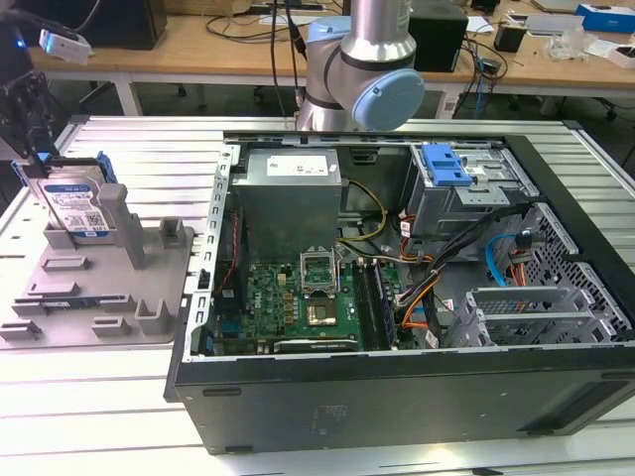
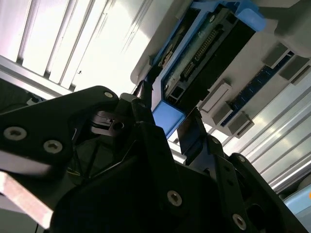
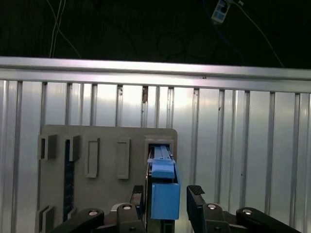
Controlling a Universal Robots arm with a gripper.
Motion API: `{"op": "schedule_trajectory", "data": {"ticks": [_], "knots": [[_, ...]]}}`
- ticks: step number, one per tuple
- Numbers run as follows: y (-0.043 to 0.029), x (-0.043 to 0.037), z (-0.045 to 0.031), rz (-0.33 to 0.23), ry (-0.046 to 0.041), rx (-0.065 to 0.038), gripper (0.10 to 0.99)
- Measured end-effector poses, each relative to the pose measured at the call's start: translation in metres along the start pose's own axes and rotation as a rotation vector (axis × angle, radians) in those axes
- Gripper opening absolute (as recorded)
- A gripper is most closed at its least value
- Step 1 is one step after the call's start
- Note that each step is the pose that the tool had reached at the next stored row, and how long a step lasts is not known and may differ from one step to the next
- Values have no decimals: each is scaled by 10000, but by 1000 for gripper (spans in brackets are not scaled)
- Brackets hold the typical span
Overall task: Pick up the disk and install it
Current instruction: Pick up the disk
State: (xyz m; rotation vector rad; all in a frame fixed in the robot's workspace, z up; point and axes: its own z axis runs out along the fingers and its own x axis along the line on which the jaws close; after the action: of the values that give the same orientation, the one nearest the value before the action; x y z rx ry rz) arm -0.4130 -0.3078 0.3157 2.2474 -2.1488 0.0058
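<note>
On the grey fixture plate (image 1: 109,288), we see the disk (image 1: 77,203) standing on edge in a slot, which presents its blue side rail (image 3: 163,167) to the gripper (image 3: 166,190), whose parted fingers (image 3: 196,193) straddle that rail without yet clamping it.

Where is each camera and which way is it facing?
Exterior view: off the arm, looking down on the open computer case and fixture tray; arm joint shows.
First wrist view: at the wrist, looking past the gripper at the disk edge-on.
Second wrist view: at the wrist, close on the disk's connector edge.
Both wrist views share the open gripper straddling the disk.
</note>
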Motion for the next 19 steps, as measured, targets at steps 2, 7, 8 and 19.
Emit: {"op": "schedule_trajectory", "data": {"ticks": [2,7,8,19], "knots": [[0,0,16,25,0,0,482],[-1,1,70,119,-2,-3,482],[-1,3,78,141,-2,-4,482],[1,23,115,552,-10,-15,482]]}}
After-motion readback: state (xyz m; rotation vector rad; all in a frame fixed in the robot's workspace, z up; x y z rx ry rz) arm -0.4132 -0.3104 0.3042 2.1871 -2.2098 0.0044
